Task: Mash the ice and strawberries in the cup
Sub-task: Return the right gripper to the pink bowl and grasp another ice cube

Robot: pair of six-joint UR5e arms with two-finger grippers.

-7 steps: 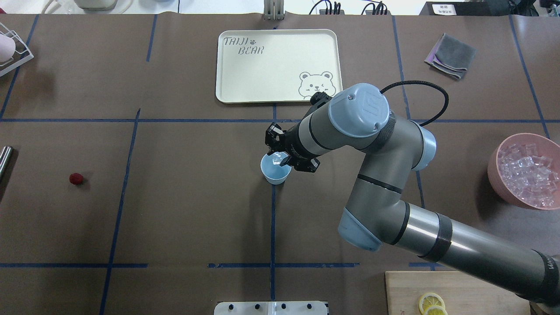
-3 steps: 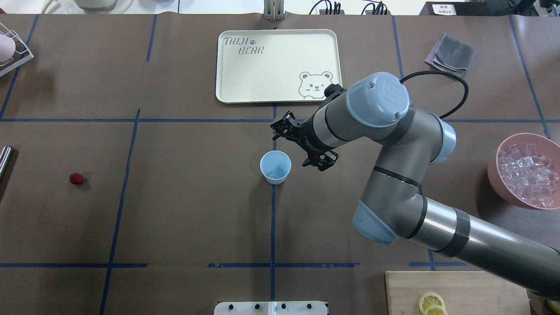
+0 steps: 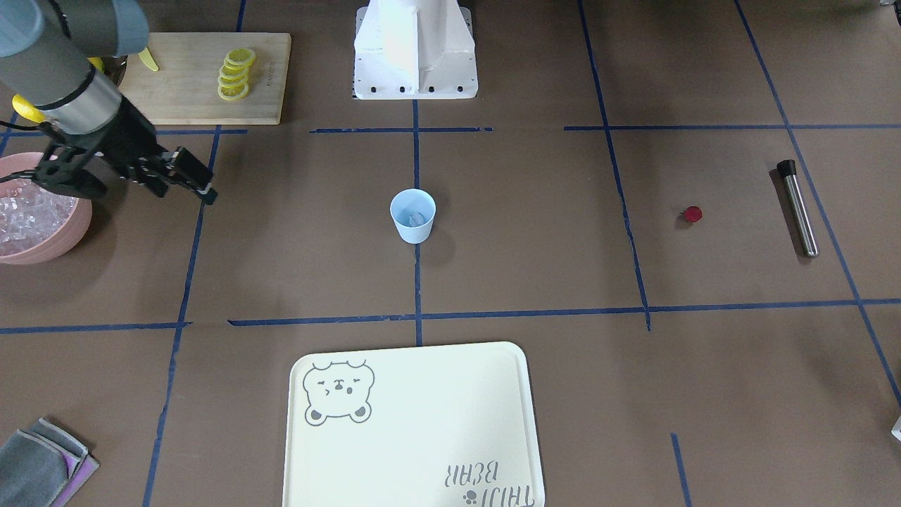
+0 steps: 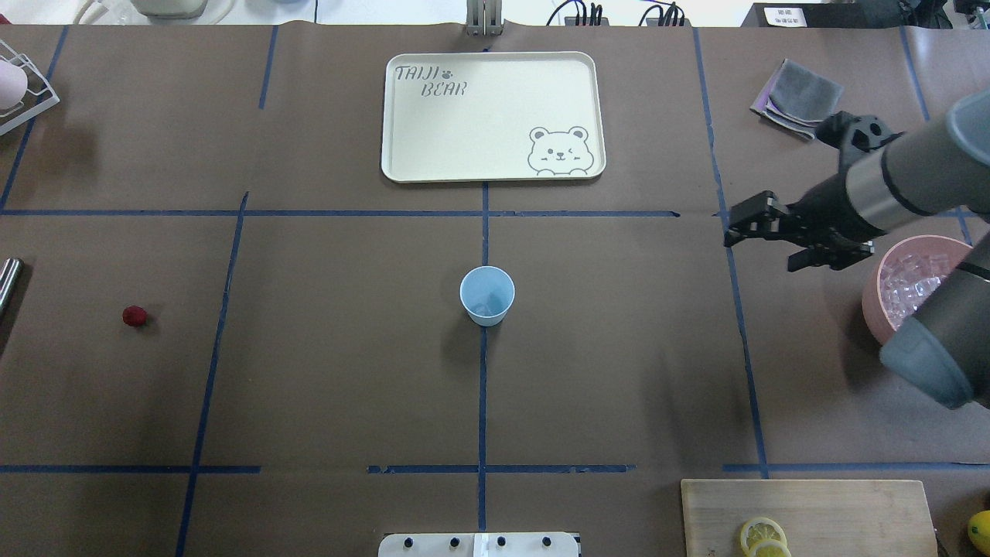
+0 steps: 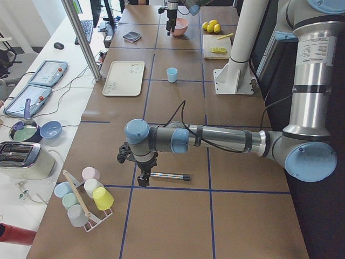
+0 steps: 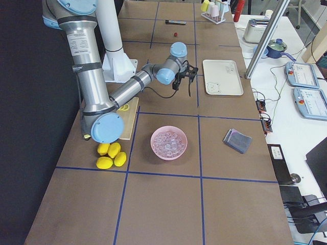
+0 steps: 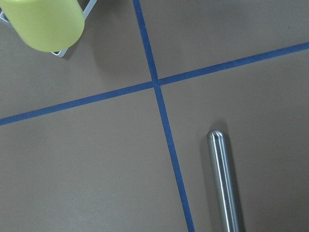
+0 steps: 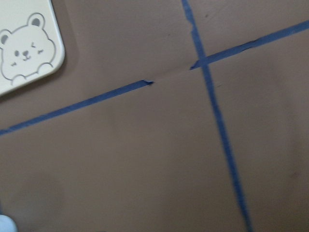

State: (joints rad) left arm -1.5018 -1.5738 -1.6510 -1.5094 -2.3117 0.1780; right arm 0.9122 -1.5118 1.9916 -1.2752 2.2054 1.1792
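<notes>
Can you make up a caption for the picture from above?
Right gripper open near the pink bowl of ice; blue cup waits mid-table, strawberry alone far left.

Light was even and soft from above; the cup [image 4: 486, 294] cast a faint shadow on the desk [image 4: 348, 387]. The right wrist view was slightly blurred.

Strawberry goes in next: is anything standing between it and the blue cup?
Nothing visible. Only bare table mat and blue tape lines lie between the strawberry and the cup; the metal rod lies beyond the strawberry.
</notes>
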